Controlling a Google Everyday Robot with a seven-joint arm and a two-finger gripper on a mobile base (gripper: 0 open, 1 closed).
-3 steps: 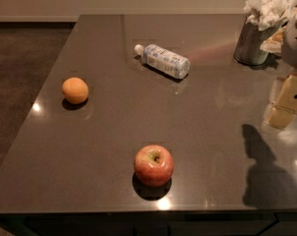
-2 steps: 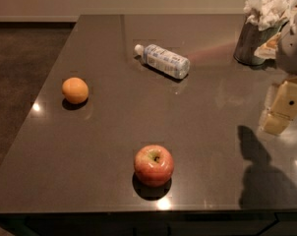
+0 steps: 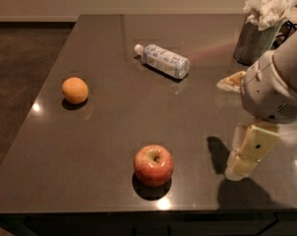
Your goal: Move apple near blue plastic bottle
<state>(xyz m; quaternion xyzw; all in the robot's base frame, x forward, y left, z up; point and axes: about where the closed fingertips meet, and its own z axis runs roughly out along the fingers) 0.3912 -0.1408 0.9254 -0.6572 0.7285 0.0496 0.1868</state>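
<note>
Dark gray and shiny, the table (image 3: 114, 132) fills most of what we see, with brown floor (image 3: 20, 58) on the left. Our apple (image 3: 154, 164) sits upright near the front edge, red with a yellow-green spot around its stem. The blue plastic bottle (image 3: 163, 60) lies on its side farther back, white cap pointing left, well apart from the apple. A small orange (image 3: 75, 90) rests alone on the left side. Our gripper (image 3: 249, 154) hangs at the right, pointing down low over the table, apart from the apple and holding neither apple nor bottle. It is fully open. A metal cup (image 3: 256, 38) stuffed with white paper stands at the back right.
</note>
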